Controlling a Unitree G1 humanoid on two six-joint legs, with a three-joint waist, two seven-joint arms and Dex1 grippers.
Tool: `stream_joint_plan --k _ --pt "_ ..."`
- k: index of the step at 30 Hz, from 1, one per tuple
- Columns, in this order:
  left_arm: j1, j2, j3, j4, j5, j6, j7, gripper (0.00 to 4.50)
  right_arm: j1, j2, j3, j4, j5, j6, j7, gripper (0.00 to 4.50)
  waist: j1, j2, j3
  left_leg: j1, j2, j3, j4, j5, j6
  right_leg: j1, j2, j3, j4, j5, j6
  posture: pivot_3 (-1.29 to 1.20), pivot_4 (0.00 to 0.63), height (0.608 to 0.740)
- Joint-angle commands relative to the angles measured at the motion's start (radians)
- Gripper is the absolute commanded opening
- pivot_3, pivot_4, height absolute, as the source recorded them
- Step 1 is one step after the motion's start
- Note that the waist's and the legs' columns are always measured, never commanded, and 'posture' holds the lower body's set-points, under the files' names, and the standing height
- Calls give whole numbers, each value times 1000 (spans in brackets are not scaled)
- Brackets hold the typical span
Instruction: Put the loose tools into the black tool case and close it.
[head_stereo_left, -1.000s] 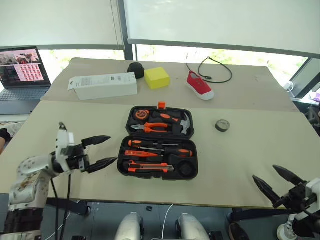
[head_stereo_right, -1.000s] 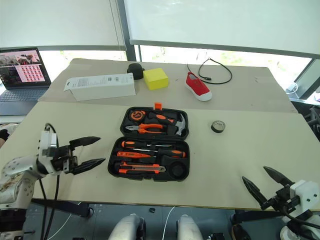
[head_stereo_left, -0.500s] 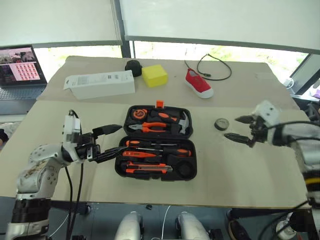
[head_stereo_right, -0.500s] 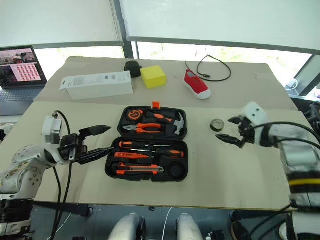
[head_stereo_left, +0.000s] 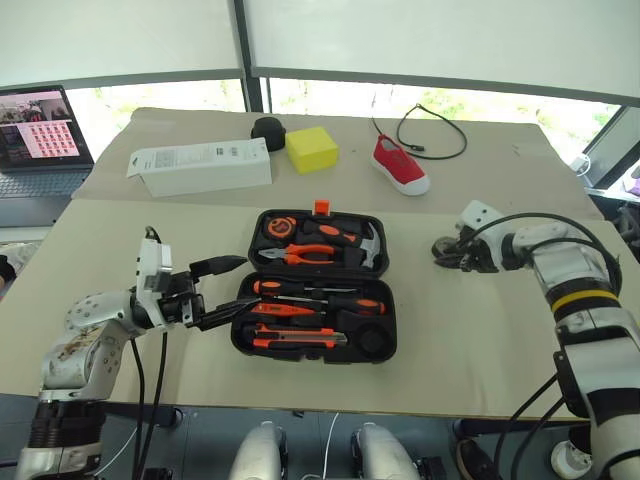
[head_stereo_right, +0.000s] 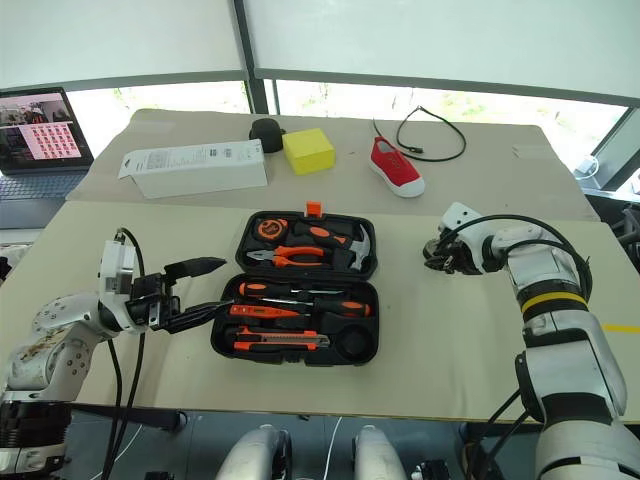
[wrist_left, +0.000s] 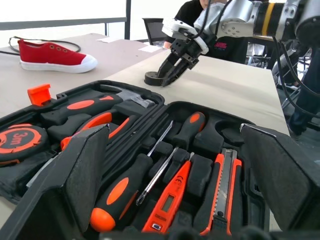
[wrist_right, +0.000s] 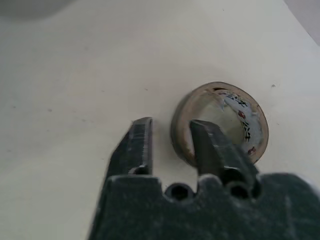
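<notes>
The black tool case (head_stereo_left: 391, 312) lies open at the table's centre. Two orange-and-black screwdrivers (head_stereo_left: 320, 291), a slim orange tester (head_stereo_left: 285, 310) and a utility knife (head_stereo_left: 300, 340) sit in its near half. To the case's right, the dark tape roll (wrist_right: 235, 102) lies flat on the table. My right gripper (head_stereo_left: 450, 252) is down on it, one finger inside the ring and one outside. The jaws stand narrow, with a small gap left at the outer wall. My left gripper (head_stereo_left: 240, 287) is wide open beside the case's left edge, pointing across it and holding nothing.
Pliers, a hammer and a tape measure fill the lid half. At the back stand a white box (head_stereo_left: 200, 165), a small black round object (head_stereo_left: 268, 130), a yellow block (head_stereo_left: 312, 150), a red shoe (head_stereo_left: 400, 165) and a black cable (head_stereo_left: 430, 135). A laptop (head_stereo_left: 40, 135) sits far left.
My right arm swung from the table's front edge up to the tape roll, and its wide jaws narrowed around the roll's wall. My left gripper shifted right to the case's edge and stayed open.
</notes>
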Motion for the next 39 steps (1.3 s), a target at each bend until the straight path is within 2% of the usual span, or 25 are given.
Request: stream_joint_plan --k 1,7,9,11,12,16,19,25,30,39 --pt "-8 8 2 -19 3 -20 -10 4500 -47 -2 -9 68 -31 -64 -18 33 0 0 0 0 0 0 0 0 0 0 0 0 0 0 0 0 150 740" --pt "3 2 -3 -29 6 -21 -14 4500 -58 4 -52 73 -1 -142 48 33 -3 0 0 0 0 0 0 0 0 0 0 0 0 0 0 0 150 740" --pt "13 6 -2 -35 11 -38 -27 4500 -27 -11 -89 -94 110 -113 240 33 -3 1 0 0 0 0 0 0 0 0 0 0 1 0 0 0 150 740" --pt "31 20 -3 -39 25 -73 -58 4500 31 -34 -105 -363 236 53 404 33 -5 3 2 0 1 0 0 0 0 0 0 0 1 0 0 0 150 740" --pt "40 26 -3 -39 31 -89 -73 4500 62 -44 -104 -494 285 155 436 33 -5 4 2 0 1 -2 0 0 0 0 0 0 1 0 0 0 150 740" --pt "104 62 -16 -62 56 -153 -149 4500 179 -77 -54 -1026 488 614 424 33 -1 4 2 0 2 -7 0 0 0 -2 1 0 3 0 0 0 150 740" --pt "159 79 -16 -94 53 -160 -168 4500 235 -78 -2 -1257 562 808 354 33 2 4 2 0 3 -7 0 0 0 -2 0 -1 3 0 -1 0 150 740" --pt "243 69 6 -142 44 -168 -134 4500 323 -115 154 -1391 508 898 227 33 10 2 2 0 2 -7 3 0 0 -1 -2 -1 2 0 0 0 150 740" --pt "280 63 6 -180 36 -164 -103 4500 341 -180 221 -1399 471 858 224 33 6 1 2 -2 1 -6 3 0 0 -4 -1 -1 3 0 0 0 150 740" --pt "275 57 8 -166 36 -175 -81 4500 306 -200 319 -1355 393 839 200 33 9 0 2 -2 1 -7 3 0 0 -3 -1 -1 2 0 0 0 150 740"
